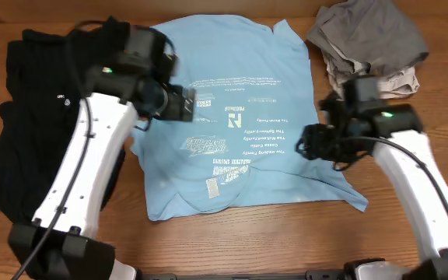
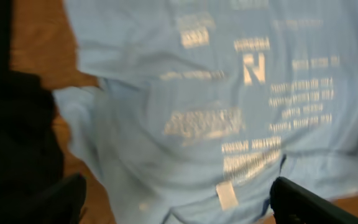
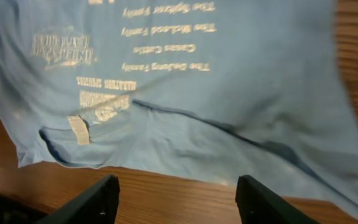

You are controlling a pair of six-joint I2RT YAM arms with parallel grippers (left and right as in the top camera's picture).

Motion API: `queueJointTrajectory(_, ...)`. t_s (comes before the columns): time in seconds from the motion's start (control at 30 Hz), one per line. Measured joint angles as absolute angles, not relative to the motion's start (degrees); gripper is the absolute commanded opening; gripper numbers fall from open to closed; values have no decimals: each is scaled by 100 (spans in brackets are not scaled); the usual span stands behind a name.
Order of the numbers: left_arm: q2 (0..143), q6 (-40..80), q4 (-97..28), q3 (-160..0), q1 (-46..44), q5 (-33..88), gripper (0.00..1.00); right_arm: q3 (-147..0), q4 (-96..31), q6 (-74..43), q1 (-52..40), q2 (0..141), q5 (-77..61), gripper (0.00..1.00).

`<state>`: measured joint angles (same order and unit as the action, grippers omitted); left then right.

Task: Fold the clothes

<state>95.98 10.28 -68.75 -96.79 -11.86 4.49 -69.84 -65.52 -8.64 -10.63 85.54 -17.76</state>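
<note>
The clothes are chiefly a sky-blue T-shirt lying flat across the middle of the table, white lettering up. My left gripper hovers over its left part. In the left wrist view the gripper is open, with the blurred T-shirt below and nothing between its fingers. My right gripper is at the shirt's right edge. The right wrist view shows it open over bare wood, just short of the T-shirt's hem.
A black shirt lies bunched at the left, partly under my left arm. Grey cloth and a beige piece are heaped at the back right. Bare wooden table runs along the front.
</note>
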Motion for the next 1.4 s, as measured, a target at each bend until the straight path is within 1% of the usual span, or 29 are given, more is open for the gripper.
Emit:
queueJointTrajectory(0.1,9598,1160,-6713,-9703,-692,600,97,-6984,-6106,-1120,-1647,9035,-1776,64)
queueJointTrajectory(0.2,9598,1210,-6681,-9703,-379,729,97,-6984,-5752,-1374,-2167,9397,-1747,64)
queueJointTrajectory(0.3,9598,1208,-6678,-9703,-301,797,97,-6984,-5570,-1573,-2567,9727,-1662,62)
queueJointTrajectory(0.4,9598,1205,-6678,-9703,-301,794,97,-6984,-5452,-1726,-2803,10112,-1511,57)
queueJointTrajectory(0.53,9598,1190,-6681,-9703,-301,768,97,-6982,-5360,-1946,-2989,10442,-1212,54)
queueJointTrajectory(0.7,9598,1175,-6681,-9703,-301,742,97,-6978,-5290,-2139,-3142,10464,-760,49)
queueJointTrajectory(0.87,9598,1142,-6687,-9703,-301,598,98,-6978,-5247,-2211,-3164,10464,-585,45)
queueJointTrajectory(1.07,9598,1142,-6702,-9703,-301,456,98,-6978,-5133,-2191,-3227,10464,-537,45)
queueJointTrajectory(1.4,9598,1140,-6705,-9703,-301,360,98,-6976,-5006,-1623,-3454,10757,-569,45)
